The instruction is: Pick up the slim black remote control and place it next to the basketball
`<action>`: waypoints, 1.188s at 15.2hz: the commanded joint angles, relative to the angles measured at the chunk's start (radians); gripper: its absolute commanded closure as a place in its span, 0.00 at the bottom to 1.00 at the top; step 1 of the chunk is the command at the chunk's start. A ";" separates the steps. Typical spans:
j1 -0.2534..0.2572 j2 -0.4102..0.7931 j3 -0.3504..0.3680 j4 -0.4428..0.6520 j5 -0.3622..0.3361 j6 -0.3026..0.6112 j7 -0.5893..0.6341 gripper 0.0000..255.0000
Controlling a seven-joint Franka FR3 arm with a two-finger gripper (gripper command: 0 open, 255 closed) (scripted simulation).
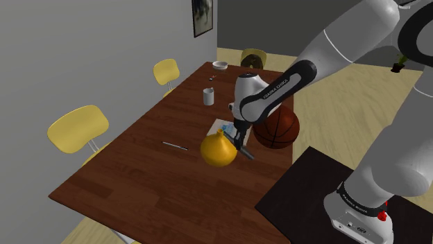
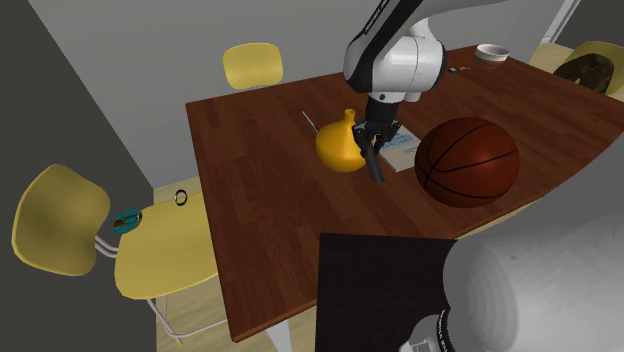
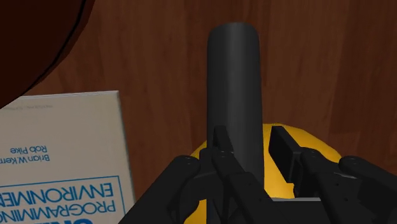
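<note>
My gripper [image 1: 241, 142] is shut on the slim black remote control [image 1: 245, 154], which hangs from the fingers a little above the dark wooden table [image 1: 153, 173]. In the wrist view the remote [image 3: 234, 83] runs out past the fingers [image 3: 221, 149] over the table. A yellow gourd-shaped vase [image 1: 218, 149] stands directly beside the gripper. The basketball [image 1: 277, 126] rests just beyond, at the table edge nearest the stand. From the second exterior view, the gripper [image 2: 368, 140] and remote [image 2: 373, 165] lie between the vase [image 2: 342, 145] and the ball [image 2: 467, 162].
A white book with blue print [image 3: 63, 146] lies between vase and ball. A white mug [image 1: 207, 96], a small bowl [image 1: 220, 65] and a thin pen [image 1: 175, 145] sit farther along the table. Yellow chairs [image 1: 78, 128] [image 1: 166, 69] line the far side.
</note>
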 commanded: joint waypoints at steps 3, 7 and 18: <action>0.011 0.202 -0.001 -0.017 0.002 0.241 0.002 1.00; 0.016 0.218 -0.006 -0.015 0.005 0.255 0.000 1.00; 0.018 0.182 -0.009 -0.019 0.009 0.223 -0.003 0.00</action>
